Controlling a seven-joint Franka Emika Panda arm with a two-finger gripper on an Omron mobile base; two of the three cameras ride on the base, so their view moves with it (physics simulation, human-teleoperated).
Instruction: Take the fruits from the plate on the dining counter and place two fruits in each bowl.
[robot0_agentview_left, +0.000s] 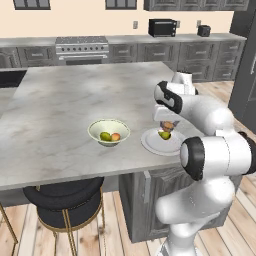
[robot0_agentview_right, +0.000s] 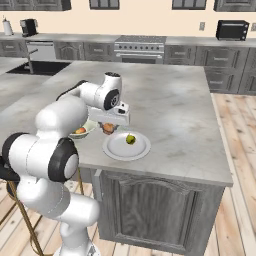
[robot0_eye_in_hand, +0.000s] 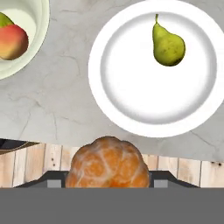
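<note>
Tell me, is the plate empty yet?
No. One pear lies on the plate; the end effector holds an orange fruit above its edge.

Even, soft rendered light; faint shadows.

On the dining counter (robot0_agentview_left: 75, 105) we see one bowl (robot0_agentview_left: 109, 131) holding two fruits, a pear (robot0_agentview_left: 105, 136) touching a peach (robot0_agentview_left: 115, 136). Just beside it sits the plate (robot0_agentview_left: 159, 142) with another pear (robot0_agentview_left: 165, 135) on it (our arm partly hides it). Our gripper (robot0_agentview_left: 168, 126) hangs above the plate, clasping an orange fruit (robot0_agentview_left: 168, 125).
</note>
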